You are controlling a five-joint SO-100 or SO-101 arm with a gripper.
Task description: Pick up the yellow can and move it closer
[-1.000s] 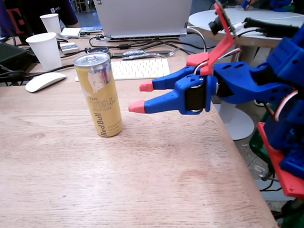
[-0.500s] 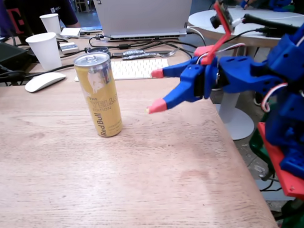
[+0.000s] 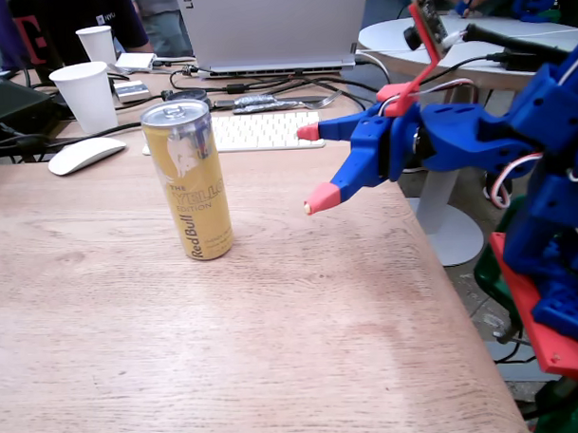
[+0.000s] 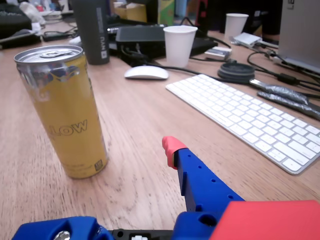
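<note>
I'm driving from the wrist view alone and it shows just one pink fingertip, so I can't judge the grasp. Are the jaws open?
Observer: Yes. In the fixed view the gripper has both pink fingertips spread wide, one above the other, with nothing between them.
Operator: Is it at the yellow can?
Observer: No. The yellow can stands upright on the table, left of the fingertips in that view, with bare wood showing between them.
Operator: Is the lower tip dragging on the table?
Observer: It doesn't appear to be. It seems to hang above the wood, roughly level with the can's lower half.
</note>
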